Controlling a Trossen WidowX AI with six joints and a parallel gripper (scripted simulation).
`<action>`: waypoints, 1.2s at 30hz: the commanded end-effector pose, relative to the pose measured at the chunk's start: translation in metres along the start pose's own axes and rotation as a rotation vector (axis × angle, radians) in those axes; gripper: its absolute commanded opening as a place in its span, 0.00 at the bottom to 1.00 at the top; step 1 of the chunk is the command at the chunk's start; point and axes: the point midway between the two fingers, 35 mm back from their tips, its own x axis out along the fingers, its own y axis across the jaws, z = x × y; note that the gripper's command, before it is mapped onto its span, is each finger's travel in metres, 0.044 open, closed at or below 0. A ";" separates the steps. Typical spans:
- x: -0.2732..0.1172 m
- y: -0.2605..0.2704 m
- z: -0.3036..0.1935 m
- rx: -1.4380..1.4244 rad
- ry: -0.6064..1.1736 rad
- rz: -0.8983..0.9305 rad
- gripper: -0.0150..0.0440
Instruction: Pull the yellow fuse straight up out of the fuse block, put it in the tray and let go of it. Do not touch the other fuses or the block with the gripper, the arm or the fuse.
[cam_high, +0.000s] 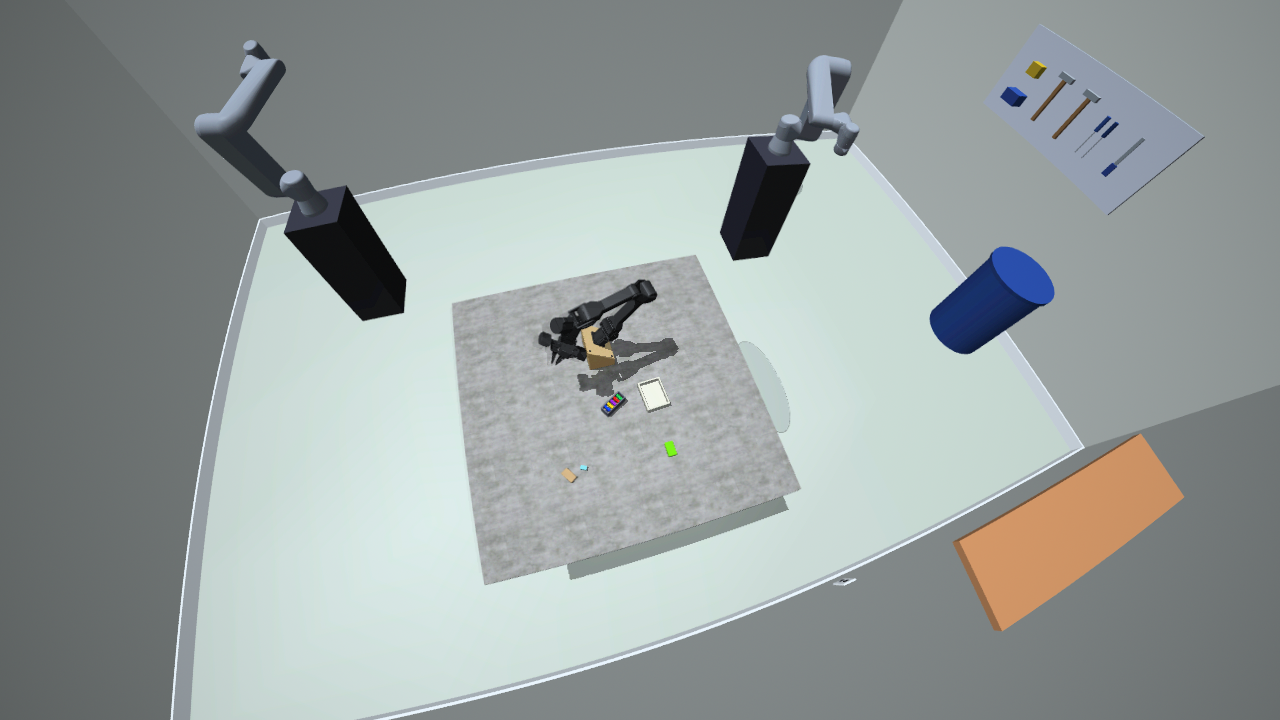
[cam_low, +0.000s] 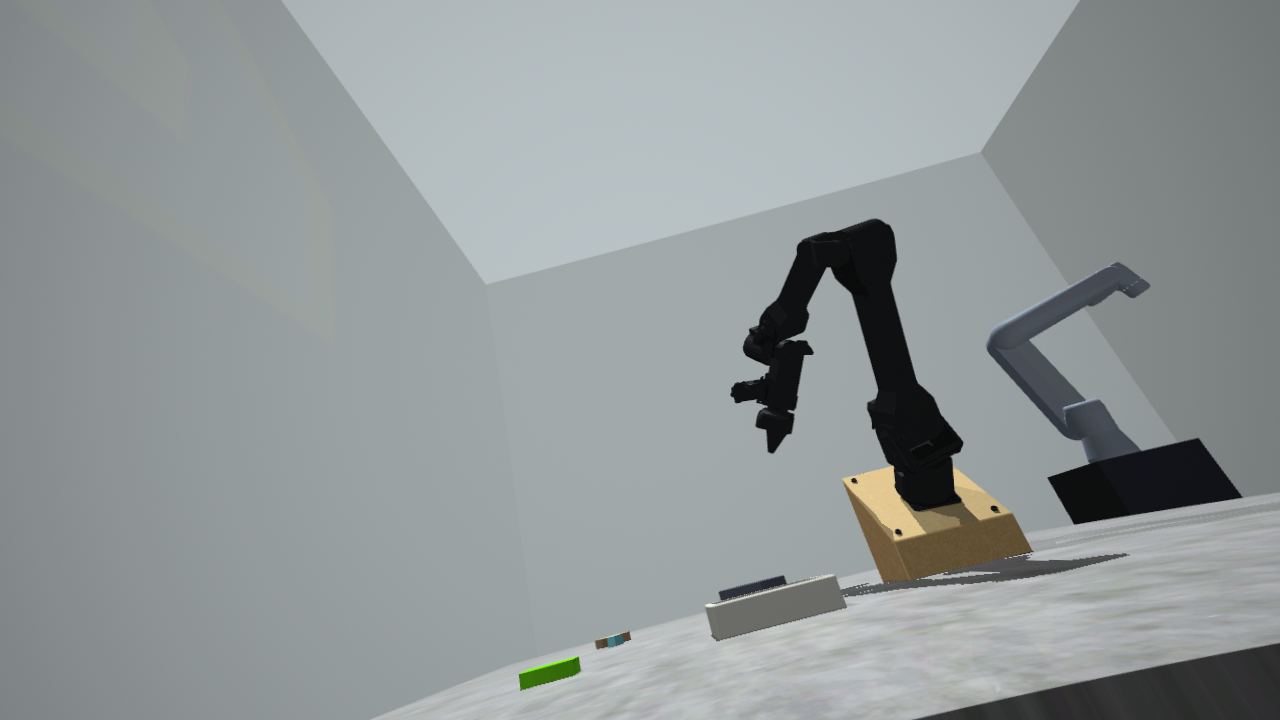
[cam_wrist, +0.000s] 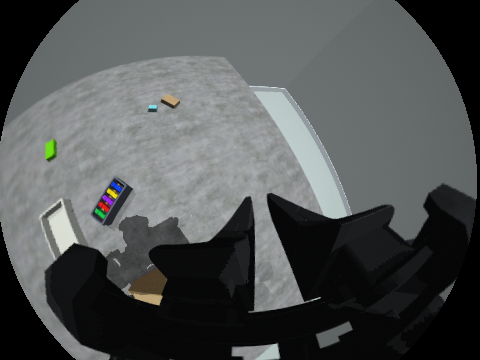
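Top view: the mottled grey desk (cam_high: 537, 501) sits on a pale floor; the yellow fuse (cam_high: 609, 409) stands in the fuse block (cam_high: 614, 403) mid-desk, beside the tray (cam_high: 654, 394). Exterior view: the block is mostly hidden behind the tray. Wrist view: the pincer (cam_wrist: 260, 220), nearly closed and holding nothing, hangs well above the desk.

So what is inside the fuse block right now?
The fuse block holds a row of coloured fuses: blue, the yellow fuse, purple, red and green, all seated. Their lower ends are hidden in the slots. The pincer is nearly closed and empty, well away from it.
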 end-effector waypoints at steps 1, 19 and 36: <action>0.025 0.055 0.028 -0.197 0.038 0.165 0.36; 0.075 0.266 0.032 -0.763 0.276 0.721 0.36; 0.080 0.275 0.030 -0.763 0.275 0.721 0.36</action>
